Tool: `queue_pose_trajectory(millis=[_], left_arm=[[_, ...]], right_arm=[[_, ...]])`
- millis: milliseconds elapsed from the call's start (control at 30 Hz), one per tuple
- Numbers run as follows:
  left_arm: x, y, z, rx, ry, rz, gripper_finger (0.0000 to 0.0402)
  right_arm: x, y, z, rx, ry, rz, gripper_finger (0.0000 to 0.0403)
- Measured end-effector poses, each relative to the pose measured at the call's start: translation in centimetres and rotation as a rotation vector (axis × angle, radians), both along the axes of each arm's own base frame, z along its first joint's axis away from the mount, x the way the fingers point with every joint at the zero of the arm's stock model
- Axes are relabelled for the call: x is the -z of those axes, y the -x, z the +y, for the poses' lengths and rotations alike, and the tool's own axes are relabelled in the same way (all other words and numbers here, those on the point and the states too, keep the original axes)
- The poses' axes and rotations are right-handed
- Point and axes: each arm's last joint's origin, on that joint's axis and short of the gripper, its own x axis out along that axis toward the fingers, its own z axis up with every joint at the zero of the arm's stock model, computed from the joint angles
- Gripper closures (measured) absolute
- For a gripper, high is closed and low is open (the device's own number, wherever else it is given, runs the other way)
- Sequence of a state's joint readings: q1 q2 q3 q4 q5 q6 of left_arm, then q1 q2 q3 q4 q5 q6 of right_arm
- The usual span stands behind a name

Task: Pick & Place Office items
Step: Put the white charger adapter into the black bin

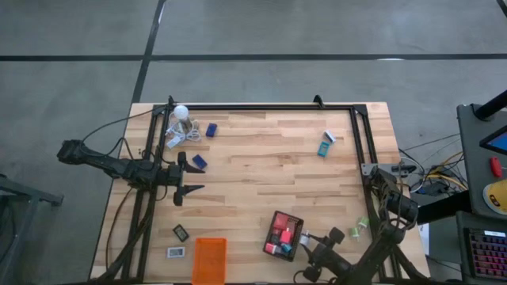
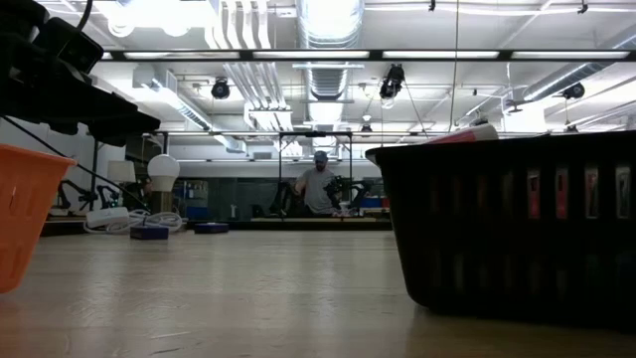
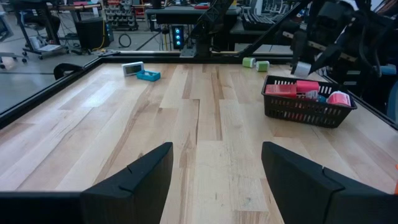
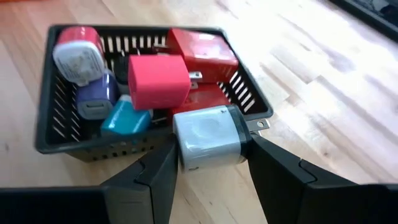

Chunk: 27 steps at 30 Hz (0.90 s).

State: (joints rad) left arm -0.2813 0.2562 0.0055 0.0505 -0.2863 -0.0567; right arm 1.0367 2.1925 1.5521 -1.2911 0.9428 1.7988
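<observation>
Pale-blue-and-black charger block [image 4: 208, 138] clamped in my right gripper [image 4: 210, 163], black mesh basket [image 4: 62, 140] at twelve o'clock; left gripper [image 3: 214, 180] spread, empty.

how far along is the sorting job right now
Done: several items sit in the black basket. In hand: the right hand holds a white charger at the basket's edge. Left: blue blocks, a teal box and the small rectangles remain on the table.

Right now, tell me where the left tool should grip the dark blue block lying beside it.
Take the dark blue block across its narrow width, mid-length, from straight above. It lies flat and slanted, with bare wood along both long sides, so the open left tool would likely need turning to match.
</observation>
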Motion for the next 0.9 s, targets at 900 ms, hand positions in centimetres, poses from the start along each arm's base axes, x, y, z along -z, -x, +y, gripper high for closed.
queue_pose_trajectory(millis=[900], left_arm=[[0.0, 0.0, 0.0, 0.0, 0.0, 0.0, 0.0149]], right_arm=[[-4.1, -3.4, 0.2, -0.037, 0.058, -0.087, 0.023]])
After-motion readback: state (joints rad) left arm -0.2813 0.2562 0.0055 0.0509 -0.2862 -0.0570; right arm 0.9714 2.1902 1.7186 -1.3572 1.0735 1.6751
